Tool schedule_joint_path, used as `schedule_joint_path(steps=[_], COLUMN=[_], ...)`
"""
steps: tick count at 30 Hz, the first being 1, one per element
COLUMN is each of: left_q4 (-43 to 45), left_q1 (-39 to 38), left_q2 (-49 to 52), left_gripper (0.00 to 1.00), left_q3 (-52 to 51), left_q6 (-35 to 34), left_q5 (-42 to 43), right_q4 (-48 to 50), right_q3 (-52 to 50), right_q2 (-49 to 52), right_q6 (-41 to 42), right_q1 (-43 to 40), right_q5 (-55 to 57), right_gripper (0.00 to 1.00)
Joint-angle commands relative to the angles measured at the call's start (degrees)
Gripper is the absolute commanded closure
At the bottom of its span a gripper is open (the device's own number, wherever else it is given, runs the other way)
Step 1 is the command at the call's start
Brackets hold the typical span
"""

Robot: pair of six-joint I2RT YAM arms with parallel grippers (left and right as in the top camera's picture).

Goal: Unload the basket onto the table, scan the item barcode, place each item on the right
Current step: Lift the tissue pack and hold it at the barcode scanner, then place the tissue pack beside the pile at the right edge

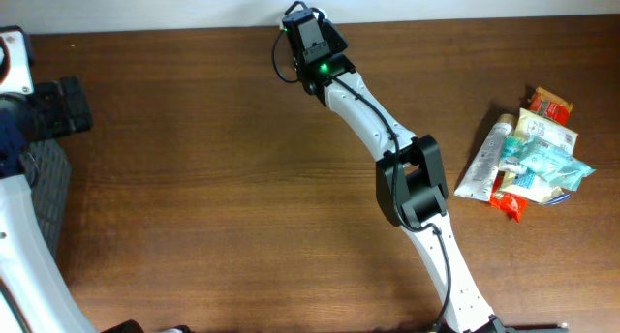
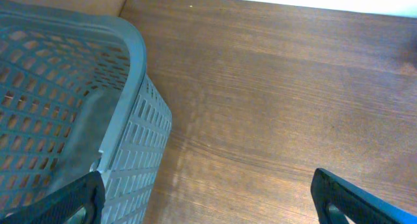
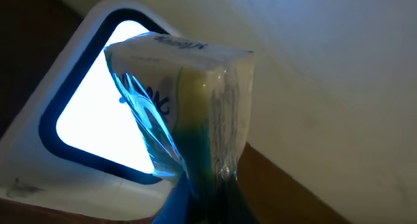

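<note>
Your right gripper (image 3: pixel 199 201) is closed on the near end of a clear-wrapped packet (image 3: pixel 195 100), pinching it from behind and above. It holds the packet pointing forward and slanting down at the middle of the worktop's (image 1: pixel 213 178) far edge. In the right wrist view the packet stands just in front of the scanner (image 3: pixel 78 129), a white-framed lit window, and covers the window's right part. Whether the two touch cannot be told. No barcode shows on the faces in view, so the code is probably on a side turned away from the camera. To do this step well, turn the wrist slowly so each flat face meets the window squarely, and pause on each one. Avoid glare or creases in the wrap over the code. Grip low, so the fingers do not cover any print. Your left gripper (image 2: pixel 212 204) is wide open and holds nothing, near the worktop's left edge, beside a grey basket (image 2: pixel 71 87). A pile (image 1: pixel 528 159) of other items lies by the right edge, well apart.
</note>
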Motion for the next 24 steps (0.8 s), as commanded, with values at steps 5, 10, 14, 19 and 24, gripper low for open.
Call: schedule_joint_path(steps=[5,10,14,19,24], left_q4=[0.0,0.0,0.0,0.0,0.0], left_q1=[0.3,0.3,0.3,0.3,0.3], left_q2=[0.1,0.1,0.1,0.1,0.1], left_gripper=[0.01,0.01,0.01,0.01,0.01], left_q3=[0.2,0.2,0.2,0.2,0.2], left_q6=[0.7,0.7,0.7,0.7,0.7], left_q5=[0.6,0.6,0.6,0.6,0.6], right_q4=[-5.5,-28.8,-47.2,-68.1,-69.7], right_q3=[-0.4,-0.4,-0.4,-0.5,-13.1], right_q2=[-4.5,-17.9,-31.1,-38.8,-36.8], right_q6=[-3.0,13.0,24.2,33.7,38.5], right_q1=[0.7,0.7,-2.3,-14.5,-27.6], right_q5=[1.1,-20.1,-29.1,-26.3,-26.2], right_gripper=[0.96,0.96,0.96,0.96,0.96])
